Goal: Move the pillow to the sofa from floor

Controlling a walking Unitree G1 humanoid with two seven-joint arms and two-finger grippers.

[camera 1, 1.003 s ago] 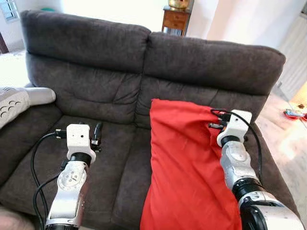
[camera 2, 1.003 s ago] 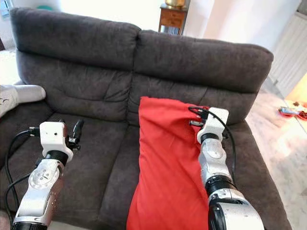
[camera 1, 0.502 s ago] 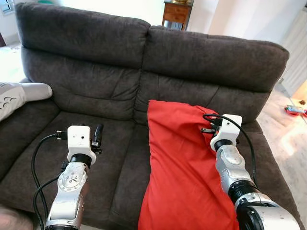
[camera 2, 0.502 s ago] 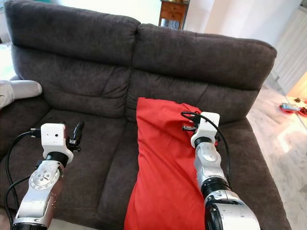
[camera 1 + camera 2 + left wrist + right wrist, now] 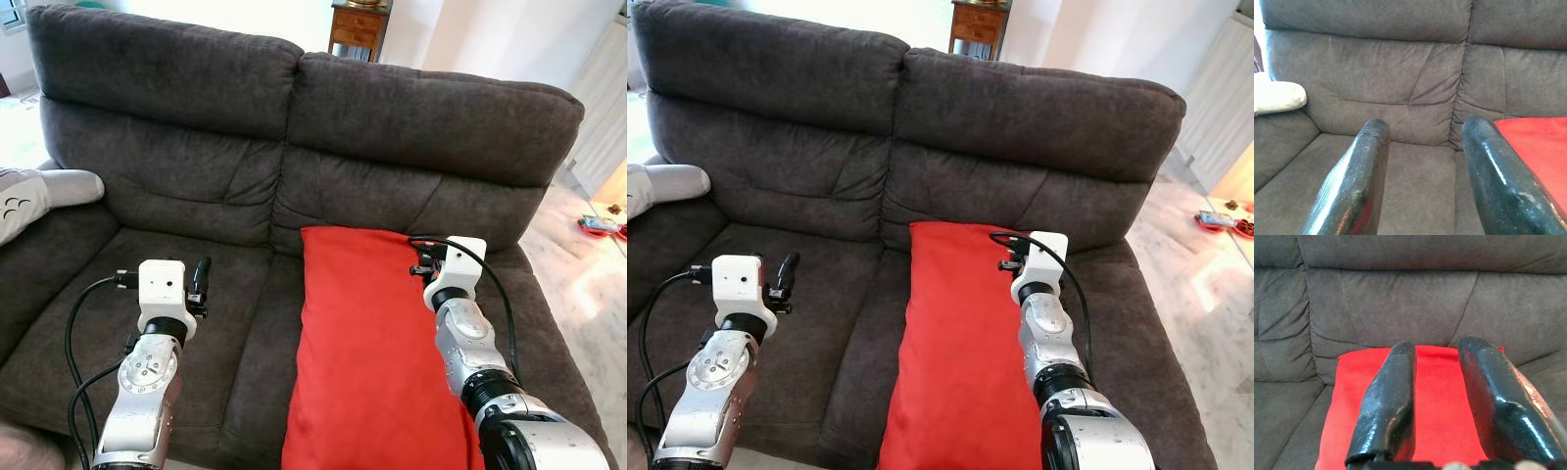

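The red pillow (image 5: pixel 367 352) lies flat on the sofa (image 5: pixel 225 196) seat's right cushion, so the right gripper (image 5: pixel 1442 396), fingers parted and empty above it, should lift straight clear without snagging fabric, the left gripper (image 5: pixel 1425 171) likewise spread.

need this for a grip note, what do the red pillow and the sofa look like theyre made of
Red pillow: smooth matte woven cloth, probably cotton, lying flat with few creases. Sofa: dark grey-brown napped fabric, likely microfibre or suede-like, going by its mottled, brushed surface and soft tufted folds.
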